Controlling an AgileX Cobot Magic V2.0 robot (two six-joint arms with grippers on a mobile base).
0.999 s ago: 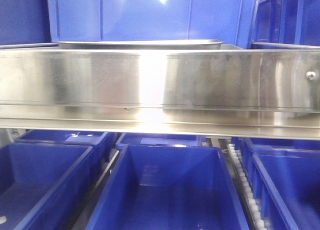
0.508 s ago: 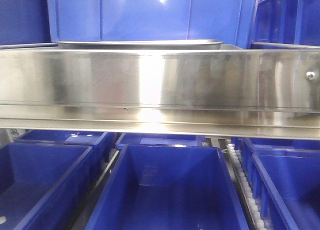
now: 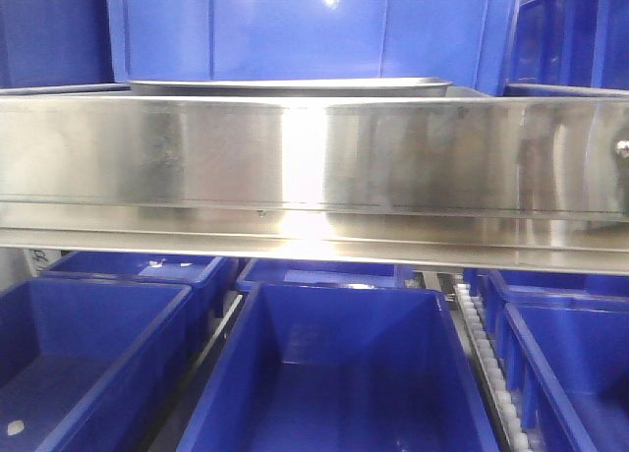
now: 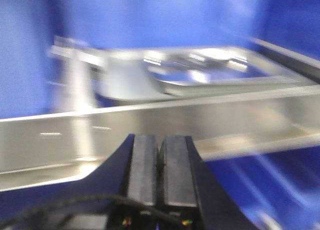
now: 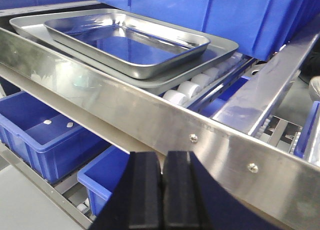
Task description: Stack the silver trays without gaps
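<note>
- Two silver trays sit on your upper shelf: small tray (image 5: 127, 40) nested inside large tray (image 5: 210, 57), rims apart all round.
- Steel shelf rail (image 5: 150, 120) fronts them.
- Left gripper (image 4: 159, 162) and right gripper (image 5: 161, 190) show pads pressed together, holding nothing.

Roller-shelf surface (image 5: 200, 85) behind steel front rail (image 5: 125, 115) carried larger silver tray (image 5: 220, 49); smaller silver tray (image 5: 125, 40) sat nested inside it, slightly askew.
</note>
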